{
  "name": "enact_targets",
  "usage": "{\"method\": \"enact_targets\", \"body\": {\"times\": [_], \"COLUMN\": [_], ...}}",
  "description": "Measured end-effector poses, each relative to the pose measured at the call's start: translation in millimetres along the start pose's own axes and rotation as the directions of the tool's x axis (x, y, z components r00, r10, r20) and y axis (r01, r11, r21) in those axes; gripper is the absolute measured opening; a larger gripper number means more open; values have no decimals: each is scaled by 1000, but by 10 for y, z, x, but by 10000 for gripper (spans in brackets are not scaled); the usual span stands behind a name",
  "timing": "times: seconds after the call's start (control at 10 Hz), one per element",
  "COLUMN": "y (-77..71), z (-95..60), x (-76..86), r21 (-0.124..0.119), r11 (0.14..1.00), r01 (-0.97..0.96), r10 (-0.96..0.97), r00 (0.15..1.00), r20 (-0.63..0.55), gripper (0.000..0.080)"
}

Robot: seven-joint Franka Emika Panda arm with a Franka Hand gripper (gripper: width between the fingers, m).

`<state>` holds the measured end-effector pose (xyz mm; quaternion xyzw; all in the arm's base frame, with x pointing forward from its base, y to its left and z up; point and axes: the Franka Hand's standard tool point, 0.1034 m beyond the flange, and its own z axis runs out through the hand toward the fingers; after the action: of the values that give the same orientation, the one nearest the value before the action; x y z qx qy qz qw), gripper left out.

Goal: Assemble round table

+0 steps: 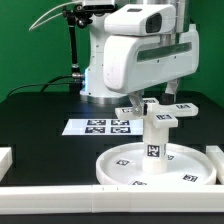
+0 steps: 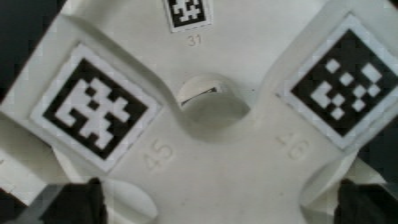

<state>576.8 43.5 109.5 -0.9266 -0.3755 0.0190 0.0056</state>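
Observation:
The large rimmed round disc (image 1: 128, 170) lies on the black table at the exterior view's right. The short leg (image 1: 155, 145) stands upright on its middle. The cross-shaped foot piece (image 1: 165, 114) sits on top of the leg. My gripper (image 1: 150, 100) hangs directly above the foot piece. The wrist view is filled by the foot piece (image 2: 214, 150), with its tags and solid centre. My gripper (image 2: 217, 207) is open, and its dark fingertips (image 2: 71, 205) stand wide on either side of the centre of the cross.
The marker board (image 1: 100, 126) lies behind the disc, near the arm's base. Plain white blocks stand at the left edge (image 1: 5, 158), along the front (image 1: 60, 200) and at the right (image 1: 215, 155).

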Motion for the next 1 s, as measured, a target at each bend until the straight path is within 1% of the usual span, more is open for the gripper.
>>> {"method": "enact_targets", "body": {"times": [0.4, 0.5, 0.6, 1.0], "y": [1, 19, 21, 30], "z": [26, 22, 22, 24], "x": [-19, -24, -23, -35], "r21": [1, -6, -6, -5], "r11": [1000, 1000, 1000, 998], "r01": [-10, -19, -19, -59], "r10": [10, 19, 19, 59], "r00": [1000, 1000, 1000, 998], "r20": [3, -3, -3, -4], "gripper": [649, 556, 436, 437]}}
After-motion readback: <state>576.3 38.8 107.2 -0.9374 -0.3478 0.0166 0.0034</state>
